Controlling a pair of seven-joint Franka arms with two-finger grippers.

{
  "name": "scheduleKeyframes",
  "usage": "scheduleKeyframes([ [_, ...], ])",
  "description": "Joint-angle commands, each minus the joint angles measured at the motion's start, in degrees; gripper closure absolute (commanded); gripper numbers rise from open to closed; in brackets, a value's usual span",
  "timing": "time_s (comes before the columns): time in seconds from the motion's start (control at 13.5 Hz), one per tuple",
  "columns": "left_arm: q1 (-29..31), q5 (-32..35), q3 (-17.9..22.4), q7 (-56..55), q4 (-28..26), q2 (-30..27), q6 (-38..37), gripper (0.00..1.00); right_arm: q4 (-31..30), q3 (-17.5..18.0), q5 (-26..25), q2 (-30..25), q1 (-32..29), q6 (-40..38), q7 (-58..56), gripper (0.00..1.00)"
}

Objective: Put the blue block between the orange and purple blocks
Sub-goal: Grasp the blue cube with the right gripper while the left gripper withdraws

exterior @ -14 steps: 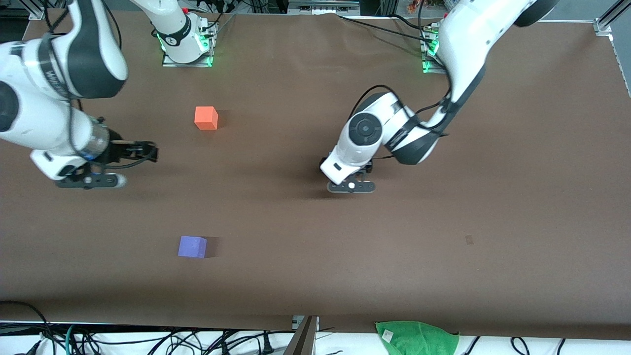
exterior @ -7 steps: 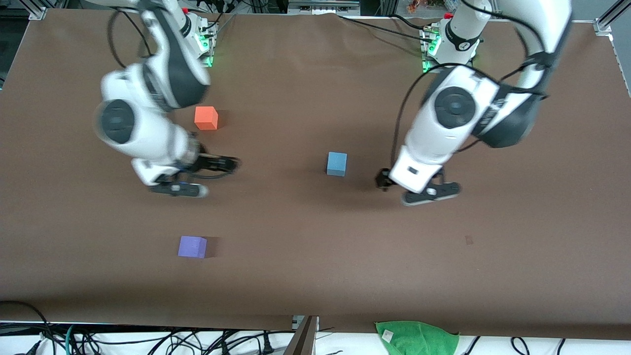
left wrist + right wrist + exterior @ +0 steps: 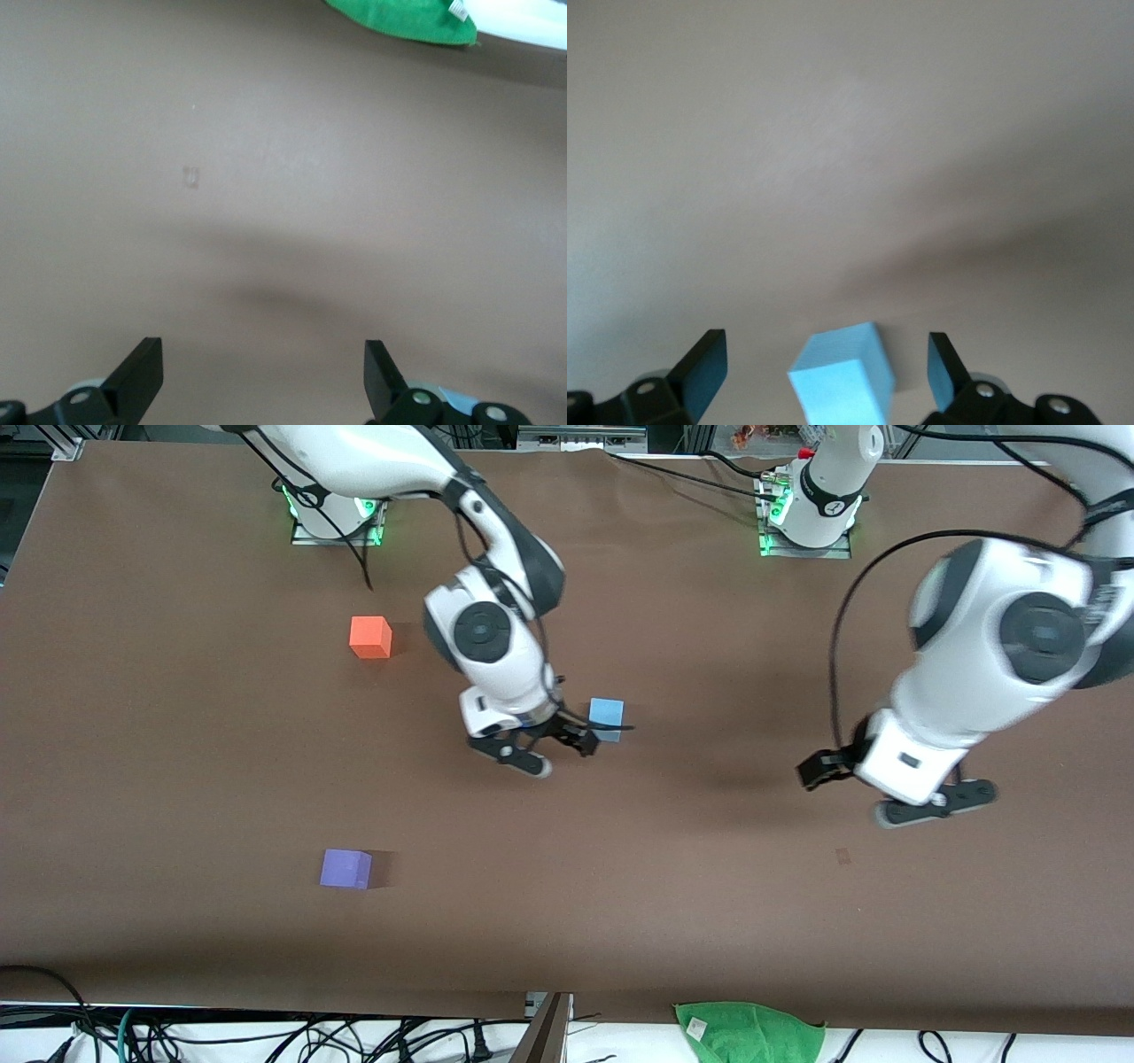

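Observation:
The blue block (image 3: pixel 608 712) rests mid-table; in the right wrist view the blue block (image 3: pixel 843 376) stands between the spread fingers, touching neither. My right gripper (image 3: pixel 595 736) is open well above it, shown too as the right gripper (image 3: pixel 824 356). The orange block (image 3: pixel 370 638) lies toward the right arm's end, farther from the front camera. The purple block (image 3: pixel 345 869) lies nearer to that camera, roughly in line with the orange one. My left gripper (image 3: pixel 820 769) hangs open and empty over bare table toward the left arm's end; the left gripper (image 3: pixel 261 361) sees mostly table.
A green cloth (image 3: pixel 749 1032) lies off the table's front edge, seen as the green cloth (image 3: pixel 403 18) in the left wrist view. A small mark (image 3: pixel 842 856) is on the brown table (image 3: pixel 567 921). Cables run along the front edge.
My right arm swung from its end of the table to the blue block. My left arm drew back from the block toward its own end, uncovering it. The blocks stayed put.

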Motion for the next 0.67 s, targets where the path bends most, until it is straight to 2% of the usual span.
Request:
scheduleKeyframes([
  [0.0, 4.43, -3.91, -0.68, 11.04, 3.67, 0.27, -6.47, 0.0, 3.76, -1.13, -5.89, 5.3, 3.89, 1.65, 4.45, 0.0],
  [0.22, 4.35, -2.51, -0.59, 12.13, 6.92, -1.04, -16.66, 0.0, 3.76, -1.13, -9.52, 7.68, 6.18, 3.41, 6.49, 0.0],
  [0.37, 4.53, -2.42, -0.59, 12.39, 8.86, -1.39, -20.45, 0.0, 3.76, -1.04, -11.62, 8.13, 6.89, 3.42, 6.41, 0.0],
  [0.59, 4.62, -2.33, -0.32, 12.56, 7.56, -7.17, -26.16, 0.0, 3.67, -1.21, -11.99, 9.35, 8.99, 3.76, 6.58, 0.0],
])
